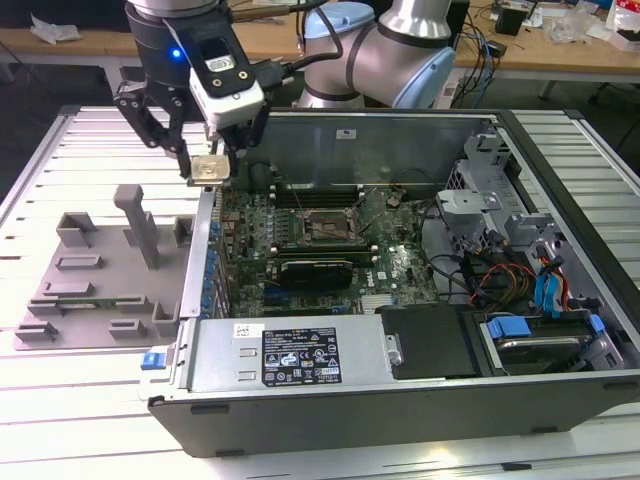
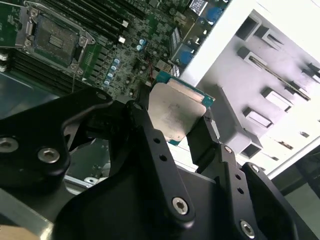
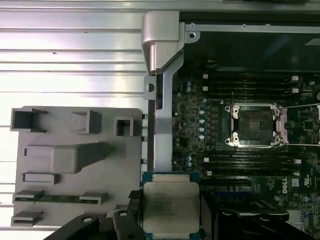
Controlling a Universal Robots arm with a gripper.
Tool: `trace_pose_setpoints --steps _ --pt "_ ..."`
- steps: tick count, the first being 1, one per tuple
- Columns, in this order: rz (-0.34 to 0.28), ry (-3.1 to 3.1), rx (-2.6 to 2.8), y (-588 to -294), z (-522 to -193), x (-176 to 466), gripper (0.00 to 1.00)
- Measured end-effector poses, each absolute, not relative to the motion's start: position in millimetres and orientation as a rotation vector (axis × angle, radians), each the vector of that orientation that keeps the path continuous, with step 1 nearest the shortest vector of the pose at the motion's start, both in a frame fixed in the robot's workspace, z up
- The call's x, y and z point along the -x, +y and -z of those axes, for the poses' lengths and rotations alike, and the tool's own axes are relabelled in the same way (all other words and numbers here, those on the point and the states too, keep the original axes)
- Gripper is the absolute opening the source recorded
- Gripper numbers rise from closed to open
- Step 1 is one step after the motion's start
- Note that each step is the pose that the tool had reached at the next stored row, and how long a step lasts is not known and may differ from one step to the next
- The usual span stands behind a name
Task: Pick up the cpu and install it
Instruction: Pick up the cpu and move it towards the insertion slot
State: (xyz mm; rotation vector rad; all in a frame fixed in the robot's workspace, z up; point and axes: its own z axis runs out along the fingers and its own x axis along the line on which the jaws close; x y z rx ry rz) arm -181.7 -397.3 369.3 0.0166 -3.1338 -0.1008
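Gripping with gripper [image 1: 210,165] closed on opposite edges of cpu [image 1: 208,168]. Held in the air over case wall [image 1: 203,250], between tray [image 1: 90,295] and board. Judged mid-carry; socket [image 1: 325,228] well apart, apparently empty. Best done level and slow, with grip firm and chip turned to match socket. In first wrist view: lid face-on with print, socket square-on. In second wrist view: finger pads [image 2: 202,140] pressed on chip's sides.

Robotics lab: cluttered wooden workbench [image 1: 545,52] behind opened computer case [image 1: 420,405].
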Motion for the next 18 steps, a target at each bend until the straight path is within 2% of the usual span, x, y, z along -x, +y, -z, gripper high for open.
trace_pose_setpoints --steps 9,18 --pt "0.101 -3.134 -0.016 -397.3 -369.3 158.1 0.55" --pt "0.101 -3.132 -0.016 -397.4 -369.3 101.7 0.55"
